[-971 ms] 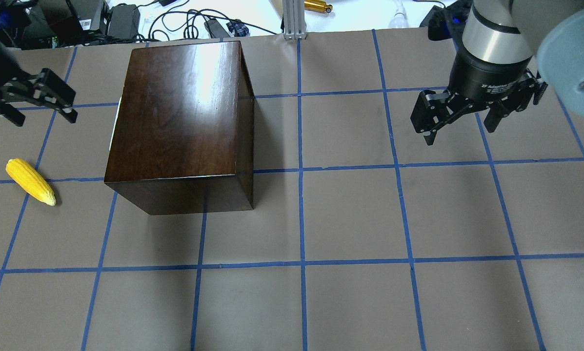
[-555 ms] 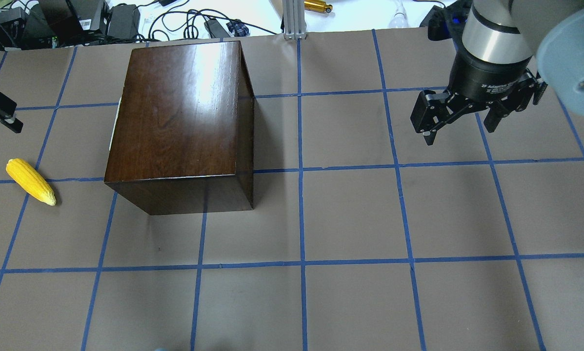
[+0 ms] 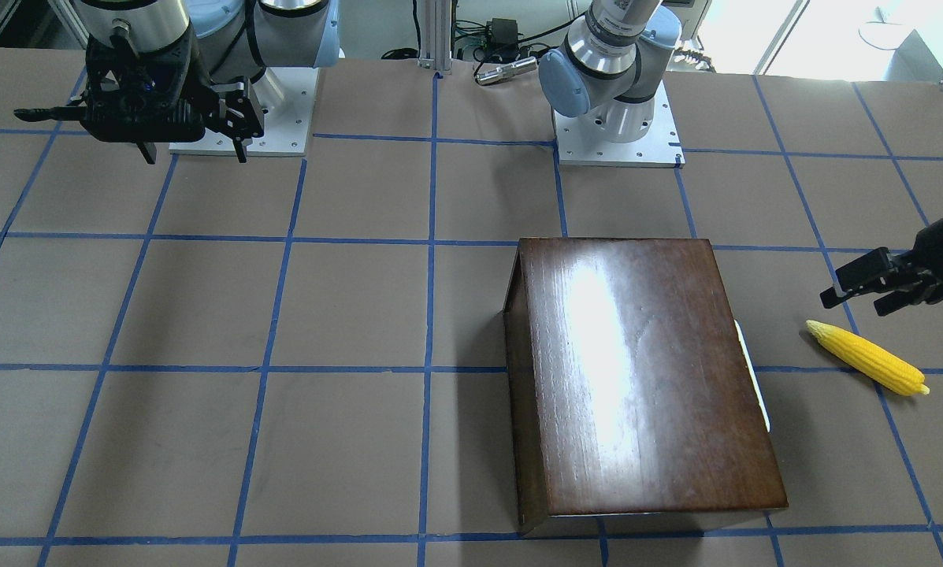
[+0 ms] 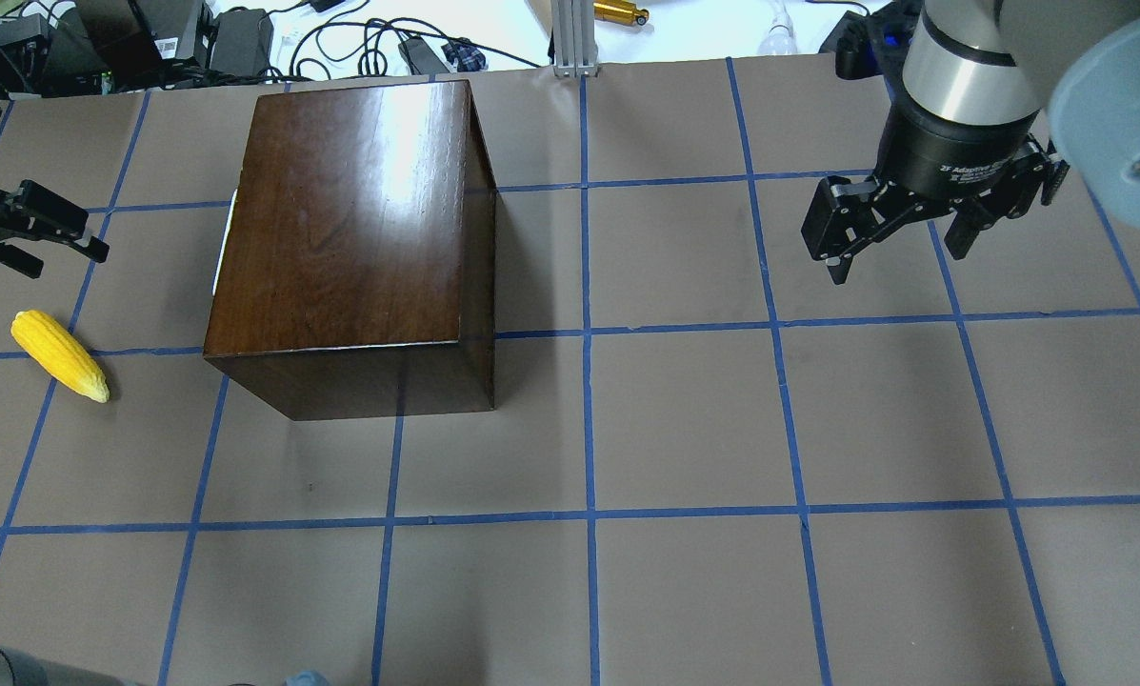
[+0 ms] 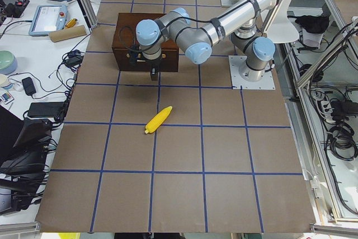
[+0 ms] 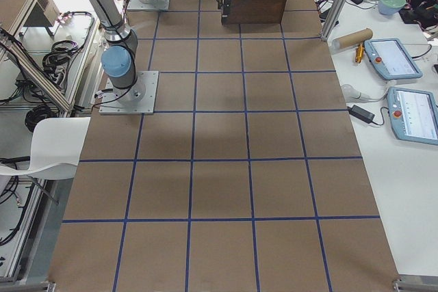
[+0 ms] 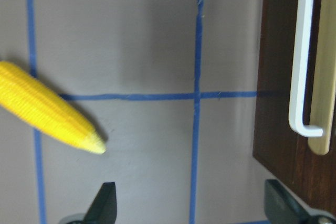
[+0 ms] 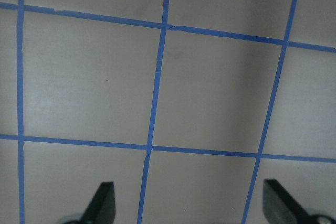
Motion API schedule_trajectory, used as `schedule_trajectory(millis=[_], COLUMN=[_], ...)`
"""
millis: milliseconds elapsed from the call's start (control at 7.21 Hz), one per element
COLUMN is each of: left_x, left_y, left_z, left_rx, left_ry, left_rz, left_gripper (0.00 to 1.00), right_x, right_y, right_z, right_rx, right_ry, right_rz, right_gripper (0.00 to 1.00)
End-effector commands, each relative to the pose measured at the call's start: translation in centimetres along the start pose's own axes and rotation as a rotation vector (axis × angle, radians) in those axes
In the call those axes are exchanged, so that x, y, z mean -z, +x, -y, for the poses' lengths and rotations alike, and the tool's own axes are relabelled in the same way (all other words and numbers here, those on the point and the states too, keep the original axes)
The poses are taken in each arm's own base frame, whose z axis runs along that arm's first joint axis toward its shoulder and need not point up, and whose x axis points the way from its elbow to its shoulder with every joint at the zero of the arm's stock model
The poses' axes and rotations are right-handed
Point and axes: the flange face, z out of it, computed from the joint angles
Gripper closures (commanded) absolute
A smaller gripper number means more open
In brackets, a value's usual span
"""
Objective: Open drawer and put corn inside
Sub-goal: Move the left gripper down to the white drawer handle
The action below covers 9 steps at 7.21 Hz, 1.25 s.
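The glossy dark-brown box stands on the table, also in the front view. The drawer is shut. Its white handle shows on the side facing my left arm, as a thin sliver in the overhead view. The yellow corn lies on the table to the left of the box, also in the left wrist view. My left gripper is open and empty, hovering between corn and handle side. My right gripper is open and empty, far right of the box.
Cables and power bricks lie beyond the table's far edge, by an aluminium post. The arm bases stand on the robot's side. A side bench with tablets runs along the far edge.
My left gripper drew back to the left edge, then came in again, now lower in the overhead view and nearer the corn. The right gripper, box and corn have not moved.
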Motion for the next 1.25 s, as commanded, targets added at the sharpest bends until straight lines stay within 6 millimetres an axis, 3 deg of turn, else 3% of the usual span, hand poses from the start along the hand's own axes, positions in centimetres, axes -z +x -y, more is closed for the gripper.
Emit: schedule_trajectory(millis=[0, 832, 1109], left_x=[-2.9, -7.8, -9.3], left_y=[0.1, 0.7, 2.0], left_z=[1.4, 4.0, 4.9], left_rx=[0.015, 0.095, 0.063], left_ry=[0.048, 0.041, 0.031], left_rz=[-0.162, -0.228, -0.219], left_gripper=[0.00, 0.00, 0.00], right_x=[0.0, -0.1, 0.0], right_y=[0.0, 0.0, 0.0], right_z=[0.0, 0.0, 0.0], right_rx=[0.000, 0.000, 0.000], right_ry=[0.000, -0.001, 0.000], right_rz=[0.000, 0.000, 0.000], right_gripper=[0.00, 0.00, 0.00])
